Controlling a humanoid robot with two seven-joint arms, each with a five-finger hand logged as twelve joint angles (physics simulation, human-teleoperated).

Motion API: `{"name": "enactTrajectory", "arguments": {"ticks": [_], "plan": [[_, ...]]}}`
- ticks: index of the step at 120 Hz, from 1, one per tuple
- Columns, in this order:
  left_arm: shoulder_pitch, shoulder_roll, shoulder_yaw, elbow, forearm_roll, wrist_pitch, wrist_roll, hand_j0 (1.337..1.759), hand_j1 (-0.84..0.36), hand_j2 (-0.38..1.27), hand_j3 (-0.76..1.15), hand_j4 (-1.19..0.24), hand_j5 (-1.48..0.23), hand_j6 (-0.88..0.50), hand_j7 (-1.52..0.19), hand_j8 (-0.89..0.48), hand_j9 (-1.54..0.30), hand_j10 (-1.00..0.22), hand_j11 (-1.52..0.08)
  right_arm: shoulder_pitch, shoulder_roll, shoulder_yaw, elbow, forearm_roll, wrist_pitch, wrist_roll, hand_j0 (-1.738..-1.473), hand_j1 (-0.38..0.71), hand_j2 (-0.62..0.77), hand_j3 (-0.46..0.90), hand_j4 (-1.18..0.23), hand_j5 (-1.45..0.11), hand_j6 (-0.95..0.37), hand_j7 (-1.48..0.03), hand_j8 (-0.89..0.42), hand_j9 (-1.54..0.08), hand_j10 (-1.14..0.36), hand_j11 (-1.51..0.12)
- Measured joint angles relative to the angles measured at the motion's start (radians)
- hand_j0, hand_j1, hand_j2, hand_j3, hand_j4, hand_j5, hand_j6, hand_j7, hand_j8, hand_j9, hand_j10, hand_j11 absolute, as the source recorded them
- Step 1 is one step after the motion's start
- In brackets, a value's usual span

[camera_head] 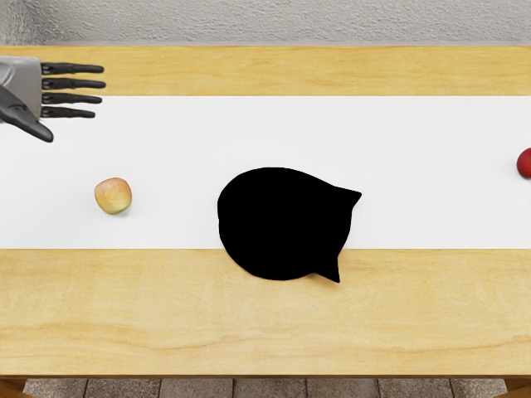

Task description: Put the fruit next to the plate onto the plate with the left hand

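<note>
This looks to me like a home dining room: my wooden counter (pixel 265 315) carries a white runner (pixel 415 207), a black plate (pixel 282 224) and an apple (pixel 113 196), with a grey wall (pixel 265 21) behind and floor tiles (pixel 265 388) below.

At the upper left of the frame the left hand (pixel 40 89) is cut by the left edge: fingers and thumb show, but the wrist and arm lie outside; at the right edge a red fruit (pixel 525 163) is sliced by the frame, only its left part showing, so its kind cannot be told; the white runner (pixel 166 141) and the table (pixel 265 315) both run off left and right; the black plate (pixel 282 224) at centre renders flat black, its rim and depth unreadable; the yellow-red fruit (pixel 113 196) at middle left is plainly an apple.
</note>
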Motion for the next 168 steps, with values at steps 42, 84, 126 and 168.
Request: {"name": "enactTrajectory", "arguments": {"ticks": [42,84,126,168], "plan": [[0.016,-0.217,0.014,0.073,0.346,0.018,0.0,1.658,0.34,0.0,0.0,-0.01,-0.01,-0.01,-0.01,-0.01,-0.01,-0.01,-0.01,0.003,0.0,0.003,-0.01,0.0,-0.002,0.0,-1.658,-0.32,0.0,0.0,-0.02,-0.03,-0.02,-0.03,-0.02,-0.03,-0.02,-0.03],[0.022,-0.243,0.106,-0.018,0.859,0.389,0.0,1.658,0.34,0.0,0.0,-0.01,-0.01,-0.01,-0.01,-0.01,-0.01,-0.01,-0.01,0.003,0.0,0.003,-0.011,-0.001,-0.002,0.0,-1.658,-0.32,0.0,0.0,-0.02,-0.03,-0.02,-0.03,-0.02,-0.03,-0.02,-0.03],[0.035,-0.305,0.283,-0.202,1.176,0.463,0.0,1.658,0.34,0.0,0.0,-0.01,-0.01,-0.02,-0.01,-0.02,-0.01,-0.01,-0.01,0.003,0.0,0.003,-0.011,0.0,-0.002,0.0,-1.658,-0.32,0.0,0.0,-0.02,-0.03,-0.02,-0.03,-0.02,-0.03,-0.02,-0.03],[0.031,-0.325,0.294,-0.211,1.187,0.464,0.0,1.658,0.34,0.0,0.0,-0.01,-0.01,-0.01,-0.01,-0.01,-0.01,-0.01,-0.01,0.003,0.0,0.003,-0.011,0.0,-0.002,0.0,-1.658,-0.32,0.0,0.0,-0.02,-0.03,-0.02,-0.03,-0.02,-0.03,-0.02,-0.03]]}}
